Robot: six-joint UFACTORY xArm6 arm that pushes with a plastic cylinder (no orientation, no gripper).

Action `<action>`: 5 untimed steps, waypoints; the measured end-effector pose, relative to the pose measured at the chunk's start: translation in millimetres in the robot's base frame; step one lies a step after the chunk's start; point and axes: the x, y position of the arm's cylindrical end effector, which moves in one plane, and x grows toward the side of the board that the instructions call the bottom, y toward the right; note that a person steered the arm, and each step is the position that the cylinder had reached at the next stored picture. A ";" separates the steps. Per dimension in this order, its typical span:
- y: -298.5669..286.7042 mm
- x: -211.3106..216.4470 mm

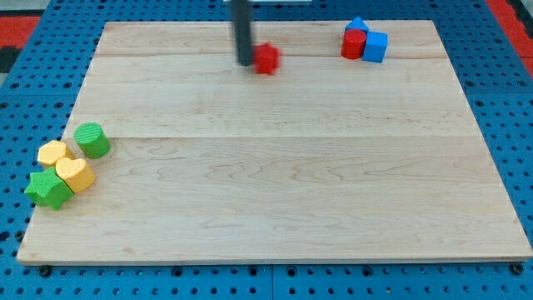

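Note:
My tip [245,62] stands near the view's top, just left of a small red block [266,59], touching it or nearly so. The dark rod rises straight out of the view's top edge. At the top right sits a tight cluster: a red cylinder [353,44], a blue cube [376,47] and a blue triangular block [358,26] behind them. Far off at the left edge lie a green cylinder [92,140], a yellow hexagonal block [53,153], a yellow heart-shaped block [76,174] and a green star [48,190].
The wooden board [275,183] rests on a blue pegboard surface [17,100]. The left cluster sits close to the board's left edge, with the green star partly over it.

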 end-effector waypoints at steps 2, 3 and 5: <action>10.8 47.4; 16.4 66.3; 30.1 69.3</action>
